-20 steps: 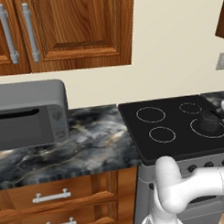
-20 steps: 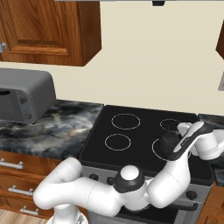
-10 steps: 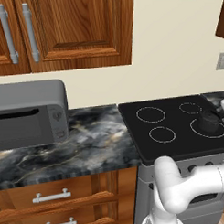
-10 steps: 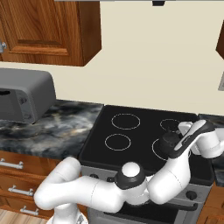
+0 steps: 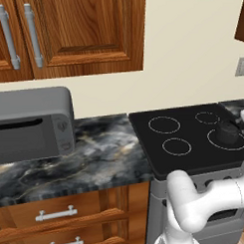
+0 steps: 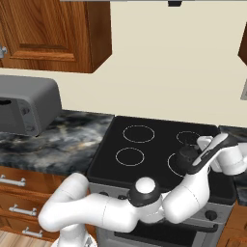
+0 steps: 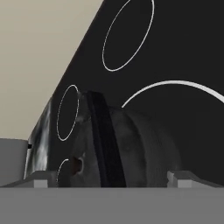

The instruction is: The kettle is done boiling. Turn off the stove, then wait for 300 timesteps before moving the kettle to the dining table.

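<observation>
On one stove [image 5: 189, 141]: four rings, one kettle [image 5: 227, 132] (dark).

dark kettle [image 5: 227, 132] upright (squat), on stove [image 5: 184, 141] burner

The white arm rises from low in front of the stove [image 6: 159, 144], bends at a dark elbow joint, then reaches up and over toward the cooktop's right front corner. Its wrist tips downward there. The gripper [image 7: 109, 177] has its jaws spread wide, one finger tip [image 7: 41, 178] on each side of the kettle [image 7: 127, 148], not clamped on it.
</observation>
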You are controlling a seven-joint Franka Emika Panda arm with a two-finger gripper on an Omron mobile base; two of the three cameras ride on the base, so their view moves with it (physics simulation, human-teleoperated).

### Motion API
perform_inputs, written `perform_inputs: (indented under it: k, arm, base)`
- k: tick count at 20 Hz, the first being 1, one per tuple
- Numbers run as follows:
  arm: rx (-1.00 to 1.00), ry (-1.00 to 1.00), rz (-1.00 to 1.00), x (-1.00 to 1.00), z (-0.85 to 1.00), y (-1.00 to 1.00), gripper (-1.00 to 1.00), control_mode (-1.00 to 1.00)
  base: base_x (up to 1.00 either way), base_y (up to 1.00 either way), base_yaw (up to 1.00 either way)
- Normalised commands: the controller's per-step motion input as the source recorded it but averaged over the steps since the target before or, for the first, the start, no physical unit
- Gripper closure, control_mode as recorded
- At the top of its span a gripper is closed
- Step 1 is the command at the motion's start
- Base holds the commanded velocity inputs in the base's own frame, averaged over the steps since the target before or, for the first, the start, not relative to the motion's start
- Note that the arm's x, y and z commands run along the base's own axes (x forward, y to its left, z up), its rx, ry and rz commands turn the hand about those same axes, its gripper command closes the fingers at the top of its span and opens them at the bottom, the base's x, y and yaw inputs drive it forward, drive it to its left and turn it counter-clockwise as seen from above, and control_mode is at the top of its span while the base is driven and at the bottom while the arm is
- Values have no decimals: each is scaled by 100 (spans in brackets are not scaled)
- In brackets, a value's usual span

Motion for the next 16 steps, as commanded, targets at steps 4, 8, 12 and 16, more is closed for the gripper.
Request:
perform_inputs:
  k: [4,8,12,16]
  arm:
    - [-3,0,0,5,-13,4,-100,-100]
    - [-5,0,1,8,-5,10,-100,-100]
    - [-4,0,0,3,-1,5,-100,-100]
    - [-3,0,1,0,0,1,-100,-100]
  base:
    - [0,0,0]
    - [0,0,0]
    - [0,0,0]
    - [0,0,0]
